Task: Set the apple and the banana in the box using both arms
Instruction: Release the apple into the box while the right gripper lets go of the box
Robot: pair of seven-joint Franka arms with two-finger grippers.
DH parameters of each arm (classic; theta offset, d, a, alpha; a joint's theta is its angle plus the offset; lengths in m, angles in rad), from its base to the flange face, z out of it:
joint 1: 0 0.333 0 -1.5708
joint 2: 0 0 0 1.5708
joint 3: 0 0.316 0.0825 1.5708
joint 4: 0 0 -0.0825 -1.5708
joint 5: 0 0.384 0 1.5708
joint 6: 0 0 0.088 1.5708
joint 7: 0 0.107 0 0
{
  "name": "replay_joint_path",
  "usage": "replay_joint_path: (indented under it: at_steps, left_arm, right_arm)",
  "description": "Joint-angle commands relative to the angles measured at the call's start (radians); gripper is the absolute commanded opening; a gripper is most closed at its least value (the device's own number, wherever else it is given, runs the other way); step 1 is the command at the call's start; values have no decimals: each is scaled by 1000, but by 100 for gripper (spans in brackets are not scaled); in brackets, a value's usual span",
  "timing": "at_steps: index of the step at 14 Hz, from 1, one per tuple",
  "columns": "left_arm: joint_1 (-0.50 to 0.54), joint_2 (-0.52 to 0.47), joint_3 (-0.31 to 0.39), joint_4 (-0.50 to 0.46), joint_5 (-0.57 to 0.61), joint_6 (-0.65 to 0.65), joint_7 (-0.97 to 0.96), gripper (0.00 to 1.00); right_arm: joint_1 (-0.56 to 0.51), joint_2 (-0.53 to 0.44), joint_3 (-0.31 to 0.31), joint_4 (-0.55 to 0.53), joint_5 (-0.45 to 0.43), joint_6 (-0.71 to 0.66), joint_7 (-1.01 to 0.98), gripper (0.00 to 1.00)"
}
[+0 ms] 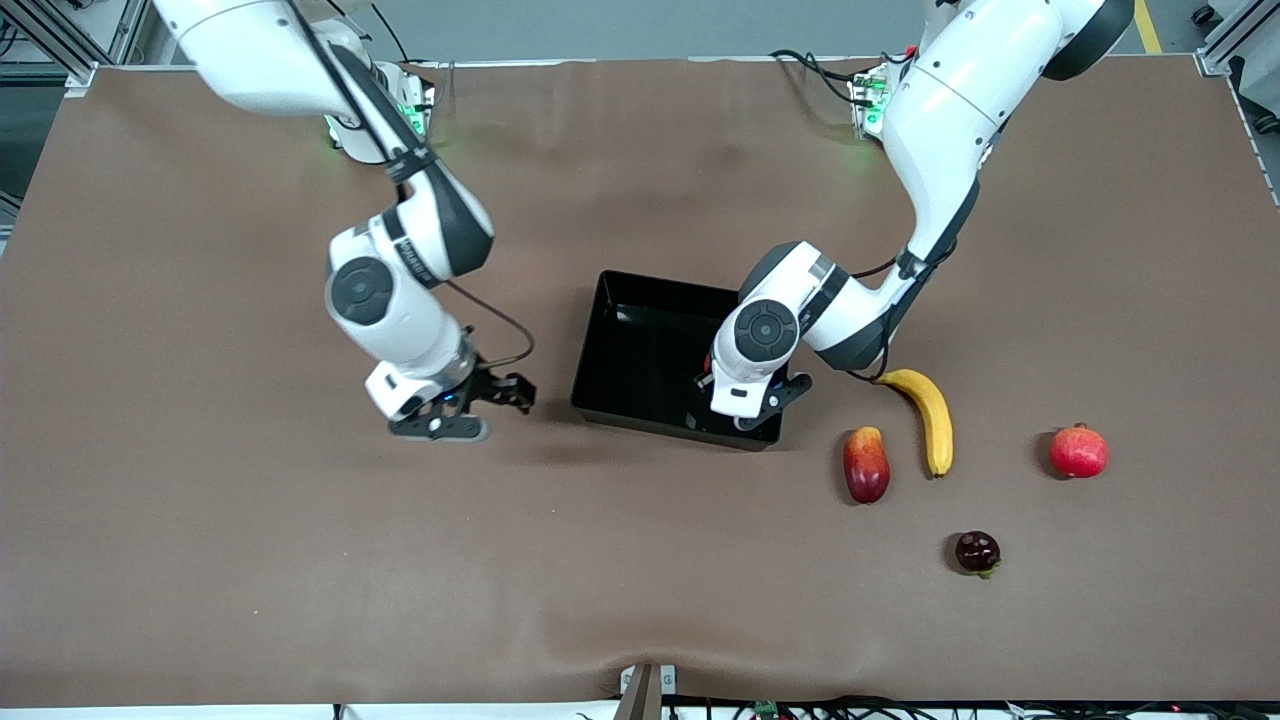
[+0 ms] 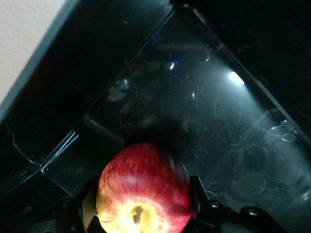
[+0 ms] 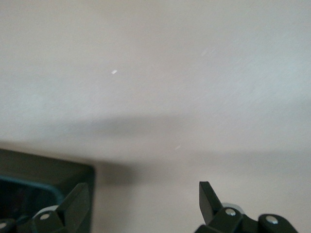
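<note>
Apple [image 2: 143,189] sits in the opening left tool [image 2: 143,213], low inside the box [image 1: 640,340], just above its floor. Right tool [image 3: 141,204] hangs spread and empty over bare surface [image 1: 250,550] beside the box, moving. Released from here, the apple might roll into a wall. One banana [image 1: 928,415] lies outside, near one mango [image 1: 866,464], one pomegranate [image 1: 1078,451], one dark fruit [image 1: 977,552].

Box [image 1: 640,340]: I see it mid-table, between both arms.
Left gripper [image 1: 745,405]: over the box, releasing the apple [image 2: 143,191].
Right gripper [image 1: 470,405]: over the table [image 1: 250,520], beside the box.
Banana [image 1: 930,418]: toward the left arm's end, between mango [image 1: 866,464] and pomegranate [image 1: 1078,451].
</note>
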Motion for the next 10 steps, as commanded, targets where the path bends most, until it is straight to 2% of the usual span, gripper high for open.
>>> replay_joint_path:
  at_steps: [1,3,5,8,10]
  left_arm:
    - [-5,-42,9,6,30,-9,-20,100]
    - [17,-128,7,25,31,-101,5,100]
    - [54,-202,7,62,30,-206,113,100]
    - [182,-297,0,56,13,-318,335,100]
    - [276,-299,-2,43,11,-333,475,100]
  right_arm:
    - [-95,-71,16,-20,-2,-44,-108,100]
    - [-147,-128,16,-18,-2,-154,-156,100]
    - [-204,-178,16,-18,-2,-222,-193,100]
    - [-293,-247,16,-18,-2,-318,-286,100]
    - [-344,-300,18,-16,-1,-362,-342,100]
